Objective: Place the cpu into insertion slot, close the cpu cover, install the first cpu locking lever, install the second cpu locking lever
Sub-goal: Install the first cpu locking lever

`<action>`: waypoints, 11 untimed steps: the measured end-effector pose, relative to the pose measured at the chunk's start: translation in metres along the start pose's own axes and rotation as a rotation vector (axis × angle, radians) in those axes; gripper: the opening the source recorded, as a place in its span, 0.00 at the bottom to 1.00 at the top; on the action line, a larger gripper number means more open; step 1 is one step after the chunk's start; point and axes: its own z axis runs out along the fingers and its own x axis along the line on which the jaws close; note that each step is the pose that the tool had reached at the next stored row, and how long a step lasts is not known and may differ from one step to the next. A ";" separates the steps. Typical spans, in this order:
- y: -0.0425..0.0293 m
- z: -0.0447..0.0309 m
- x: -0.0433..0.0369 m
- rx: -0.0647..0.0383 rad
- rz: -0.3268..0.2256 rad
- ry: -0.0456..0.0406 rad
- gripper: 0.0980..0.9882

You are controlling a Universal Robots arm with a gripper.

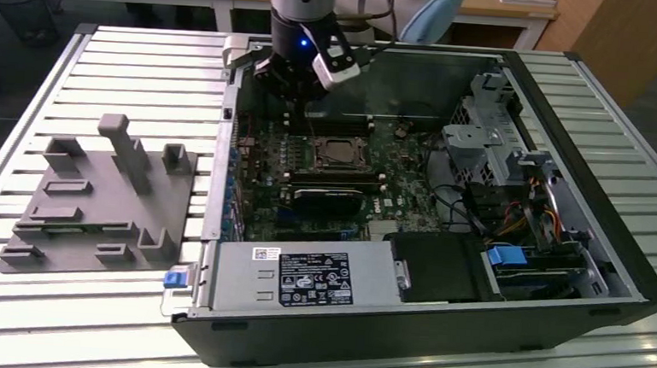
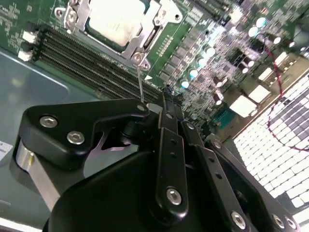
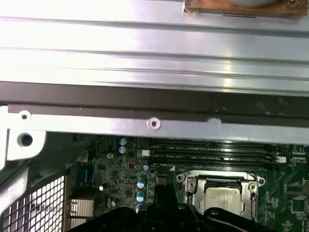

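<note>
The cpu (image 3: 223,197) sits in the insertion slot (image 1: 354,148) near the middle of the green motherboard (image 1: 402,201), inside the open computer case (image 1: 411,334) on the slatted tabletop (image 1: 107,59). The cpu cover (image 2: 145,41) lies flat around it, framing its pale top. The tool (image 2: 160,99) hangs over the memory slots (image 2: 87,60) by the case's rear wall, its fingers clenched on the free end of a thin locking lever (image 2: 140,79) that rises from the socket's corner.
</note>
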 end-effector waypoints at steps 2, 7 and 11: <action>0.0012 0.0011 0.0000 -0.003 0.000 -0.0003 0.01; 0.0019 0.0018 -0.0034 -0.004 0.000 -0.0001 0.01; 0.0018 0.0019 -0.0085 -0.004 0.000 -0.0001 0.01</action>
